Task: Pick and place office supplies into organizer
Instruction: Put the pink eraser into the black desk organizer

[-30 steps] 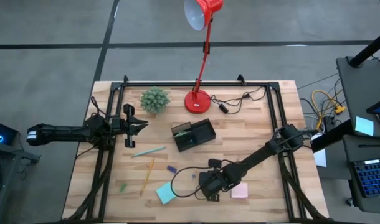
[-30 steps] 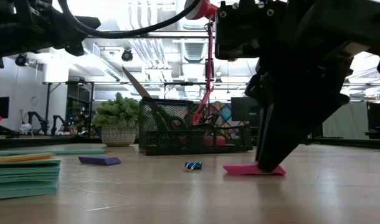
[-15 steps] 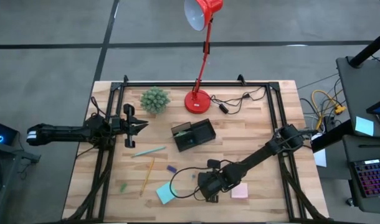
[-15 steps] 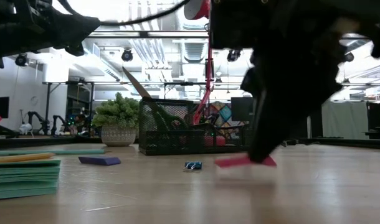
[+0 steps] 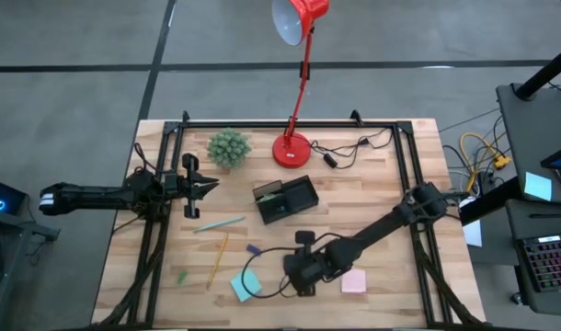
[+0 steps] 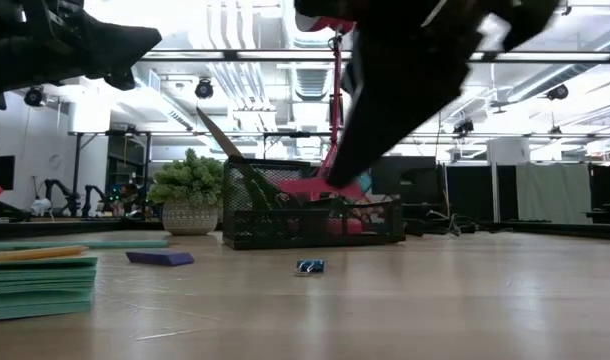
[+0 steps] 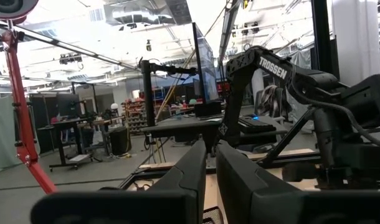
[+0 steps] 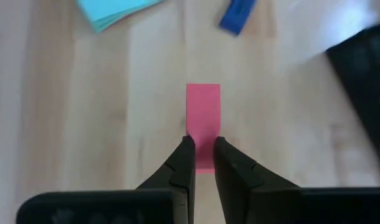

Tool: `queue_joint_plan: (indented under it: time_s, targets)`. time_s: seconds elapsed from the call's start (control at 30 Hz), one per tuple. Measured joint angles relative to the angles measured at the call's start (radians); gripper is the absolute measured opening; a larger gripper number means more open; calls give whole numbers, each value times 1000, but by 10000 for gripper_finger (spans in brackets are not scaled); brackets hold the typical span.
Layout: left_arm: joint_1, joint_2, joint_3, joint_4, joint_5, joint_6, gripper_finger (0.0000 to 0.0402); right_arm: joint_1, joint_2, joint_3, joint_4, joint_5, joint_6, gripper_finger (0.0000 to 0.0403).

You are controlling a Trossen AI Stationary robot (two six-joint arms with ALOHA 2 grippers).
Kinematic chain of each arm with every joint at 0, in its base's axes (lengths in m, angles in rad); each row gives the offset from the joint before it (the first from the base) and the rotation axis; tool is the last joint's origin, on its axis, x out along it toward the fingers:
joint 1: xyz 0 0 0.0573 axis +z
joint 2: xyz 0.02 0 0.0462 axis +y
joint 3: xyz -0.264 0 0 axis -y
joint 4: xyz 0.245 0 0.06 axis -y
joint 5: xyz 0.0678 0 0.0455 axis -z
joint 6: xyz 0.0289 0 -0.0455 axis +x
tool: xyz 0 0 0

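Observation:
My right gripper hangs over the table's near middle, shut on a flat red eraser. The eraser also shows in the low view, in the air in front of the black mesh organizer. Scissors stick up out of the organizer. On the table lie a blue sticky pad, a pink sticky pad, a purple eraser, a yellow pencil and a pale green pen. My left gripper waits shut at the table's left, touching nothing. My right gripper pinches the red eraser's near end between its two fingers. The fingers slant down from the table's right and lie along the eraser, which sticks out past the fingertips. The eraser is lifted clear of the table, tilted.
A small blue item lies on the table in front of the organizer. A red desk lamp and a green plant stand at the far side. A black cable loops by my right gripper.
My right gripper has risen and gone a little toward the table's left, rolling its wrist. The red eraser, which lay flat on the table, first tipped up at one end and now hangs clear of it in the gripper.

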Motion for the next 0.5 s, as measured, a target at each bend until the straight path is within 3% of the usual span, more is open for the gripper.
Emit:
queue_joint_plan:
  time_s: [0.17, 0.5]
  targets:
    - [0, 0, 0, 0, 0, 0, 22, -50, 0, 8, 1, 52, -105, 38]
    - [0, 0, 0, 0, 0, 0, 22, -185, -1, 8, 1, 54, -251, 38]
